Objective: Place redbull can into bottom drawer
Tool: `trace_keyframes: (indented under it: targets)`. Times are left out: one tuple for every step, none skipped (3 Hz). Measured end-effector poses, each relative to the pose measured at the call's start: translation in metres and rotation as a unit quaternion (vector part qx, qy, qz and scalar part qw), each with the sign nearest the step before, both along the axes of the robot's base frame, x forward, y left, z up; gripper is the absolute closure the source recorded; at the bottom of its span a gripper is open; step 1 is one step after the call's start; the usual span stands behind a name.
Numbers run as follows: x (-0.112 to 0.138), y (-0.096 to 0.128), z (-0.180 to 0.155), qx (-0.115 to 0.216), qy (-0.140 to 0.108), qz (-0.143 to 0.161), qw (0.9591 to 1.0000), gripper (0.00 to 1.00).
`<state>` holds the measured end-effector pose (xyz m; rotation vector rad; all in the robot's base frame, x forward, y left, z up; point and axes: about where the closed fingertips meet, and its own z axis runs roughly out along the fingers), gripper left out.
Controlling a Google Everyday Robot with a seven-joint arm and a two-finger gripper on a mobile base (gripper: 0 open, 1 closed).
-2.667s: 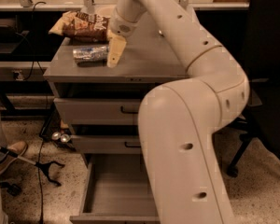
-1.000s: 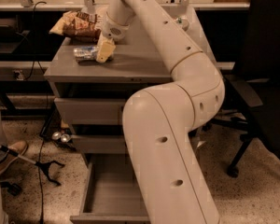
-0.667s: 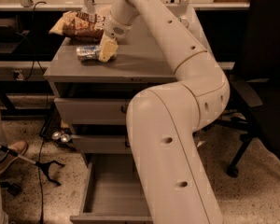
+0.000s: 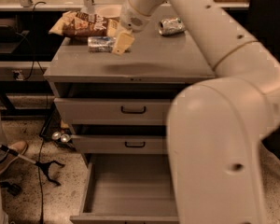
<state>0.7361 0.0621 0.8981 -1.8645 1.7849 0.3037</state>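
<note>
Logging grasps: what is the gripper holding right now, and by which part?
The redbull can, by its right end. The gripper is at the right end of the redbull can, which it holds above the cabinet top.

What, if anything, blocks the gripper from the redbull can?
Likely nothing, so yes: the gripper holds the redbull can above the cabinet top; the snack bag lies behind it.

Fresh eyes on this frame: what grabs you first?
The bulky white arm fills the right half, reaching over the grey cabinet. Its gripper holds the redbull can above the cabinet top, just in front of a snack bag. Below, the bottom drawer stands pulled open.
</note>
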Motion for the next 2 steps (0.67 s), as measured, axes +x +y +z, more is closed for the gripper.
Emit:
trace_keyframes:
  targets:
    - [-0.043, -0.025, 0.014, 0.009, -0.003, 0.0, 1.0, 1.0]
    - [-0.066, -0.031, -0.012, -0.007, 0.024, 0.007, 0.9997, 1.0]
